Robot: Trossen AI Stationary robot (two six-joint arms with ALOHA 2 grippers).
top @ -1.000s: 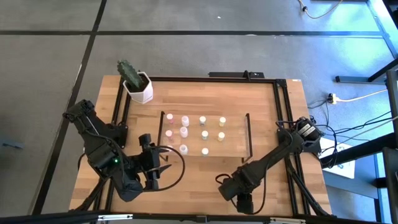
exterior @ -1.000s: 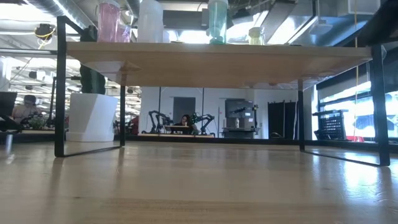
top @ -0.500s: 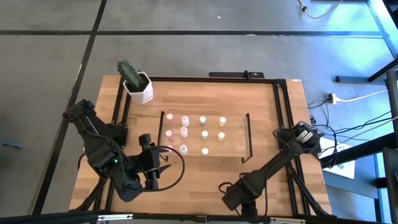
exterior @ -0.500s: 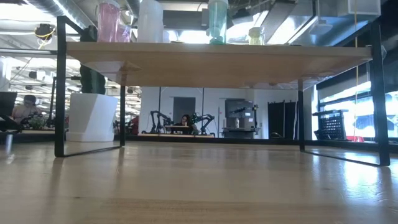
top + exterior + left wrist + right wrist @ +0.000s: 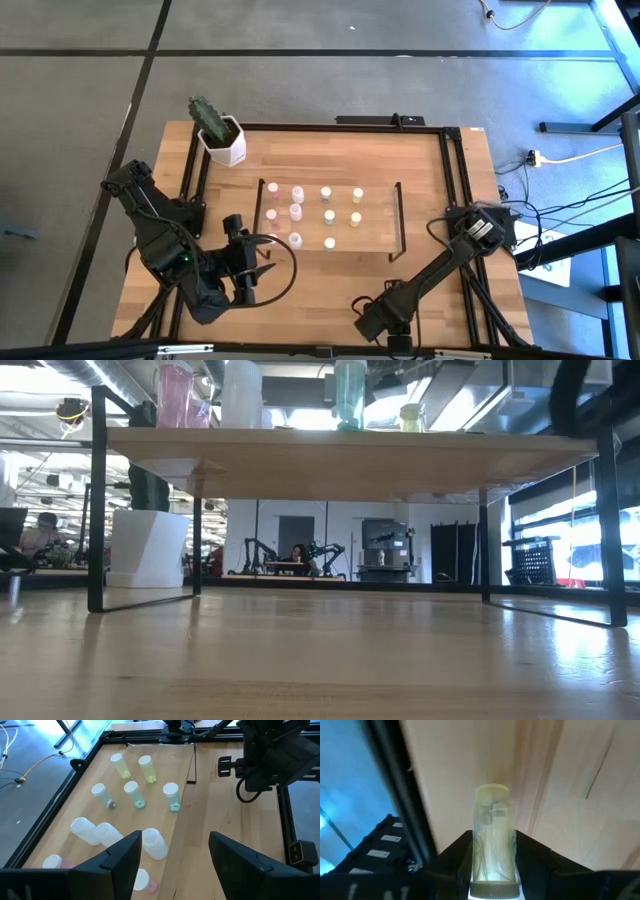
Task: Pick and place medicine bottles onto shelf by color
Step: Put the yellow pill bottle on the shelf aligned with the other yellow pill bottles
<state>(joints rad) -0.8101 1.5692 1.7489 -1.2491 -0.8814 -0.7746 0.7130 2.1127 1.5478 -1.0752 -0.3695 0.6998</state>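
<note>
Several medicine bottles stand in rows on the shelf point(image 5: 380, 235): pink point(image 5: 296, 195) at its left, pale green point(image 5: 327, 193) in the middle, yellow point(image 5: 357, 195) at its right. My right gripper point(image 5: 385, 322) hangs by the table's near edge, right of the middle, shut on one pale yellow bottle point(image 5: 492, 825). My left gripper point(image 5: 258, 262) waits open, raised off the shelf's near left corner and pointing at the rows point(image 5: 132, 792). The low view shows the shelf point(image 5: 350, 455) from below, with bottles point(image 5: 350, 390) on top. My right gripper pinches the pale yellow bottle between its two fingers point(image 5: 532, 855), which lie on opposite sides of the body close to the cap end point(image 5: 492, 880). The bottle lies along the fingers and sticks out past their tips, pointing steeply down at the tabletop. Whether its free end point(image 5: 492, 790) touches the wood, I cannot tell.
A white hexagonal pot with a cactus point(image 5: 222, 140) stands at the table's far left. A black metal frame point(image 5: 405, 810) runs along the table's edge beside the held bottle. People and other robot arms point(image 5: 290, 555) show in the room behind.
My right gripper has sunk and drifted toward the table's near edge, tipping more steeply downward with the bottle still between its fingers. A dark part of that arm has come into the low view's upper right corner.
</note>
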